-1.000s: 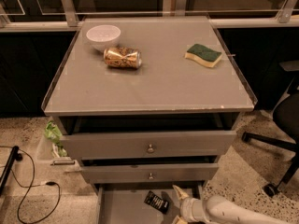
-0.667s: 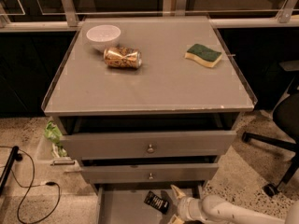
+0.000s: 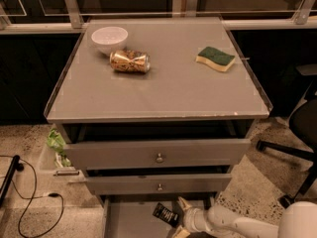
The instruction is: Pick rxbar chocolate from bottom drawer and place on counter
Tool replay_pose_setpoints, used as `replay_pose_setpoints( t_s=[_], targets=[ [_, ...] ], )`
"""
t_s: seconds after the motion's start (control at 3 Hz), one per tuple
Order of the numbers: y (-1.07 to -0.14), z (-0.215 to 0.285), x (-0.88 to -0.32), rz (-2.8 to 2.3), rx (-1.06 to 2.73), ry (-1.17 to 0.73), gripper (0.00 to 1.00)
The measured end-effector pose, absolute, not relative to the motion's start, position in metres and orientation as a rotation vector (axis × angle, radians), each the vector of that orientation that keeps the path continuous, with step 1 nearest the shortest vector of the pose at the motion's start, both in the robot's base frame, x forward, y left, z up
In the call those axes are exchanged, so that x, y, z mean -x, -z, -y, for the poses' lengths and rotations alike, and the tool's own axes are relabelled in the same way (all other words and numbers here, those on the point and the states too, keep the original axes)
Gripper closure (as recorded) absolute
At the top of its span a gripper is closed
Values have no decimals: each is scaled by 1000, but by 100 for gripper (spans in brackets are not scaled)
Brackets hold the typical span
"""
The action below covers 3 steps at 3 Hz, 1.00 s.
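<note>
- At the bottom edge of the frame, right of centre, the gripper point(image 3: 179, 217) sits in the open bottom drawer point(image 3: 128, 223), at the right end of the rxbar chocolate point(image 3: 165, 214). It is open and has not clamped the bar.
- The bar lies just left of the gripper, tilted across the drawer's grey floor, under the front of the drawer above.
- We judge the bar light, thin and slightly bendy, with a slick foil-like wrapper. A pinch across its short width near the middle should keep it from swivelling. A hold on one end alone may let it droop or slip.
- The frame cuts off the drawer's front and most of its floor, so we cannot say what else it holds. The pale arm point(image 3: 237, 225) also runs out of the frame at the lower right.
- Above, the two upper drawers point(image 3: 158, 155) stand slightly pulled out, and their insides are in shadow.
- In the middle of the frame, the counter point(image 3: 168, 93) has bare grey surface along its near edge, which we judge a good spot for setting the bar down.
- Farther back on it are a gold can point(image 3: 130, 61) lying on its side, a sponge point(image 3: 215, 58) towards the upper right and a white bowl point(image 3: 109, 37) at the upper left.
</note>
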State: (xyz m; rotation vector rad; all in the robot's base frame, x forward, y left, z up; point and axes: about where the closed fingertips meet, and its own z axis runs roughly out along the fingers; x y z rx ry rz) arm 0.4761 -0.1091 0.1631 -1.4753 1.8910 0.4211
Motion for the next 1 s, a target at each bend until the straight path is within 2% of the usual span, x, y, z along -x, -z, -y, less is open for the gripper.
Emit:
replay_pose_setpoints(
  t_s=[1.0],
  targets=[
    [-111,95,-488,-1980,1415,-477,0]
  ],
)
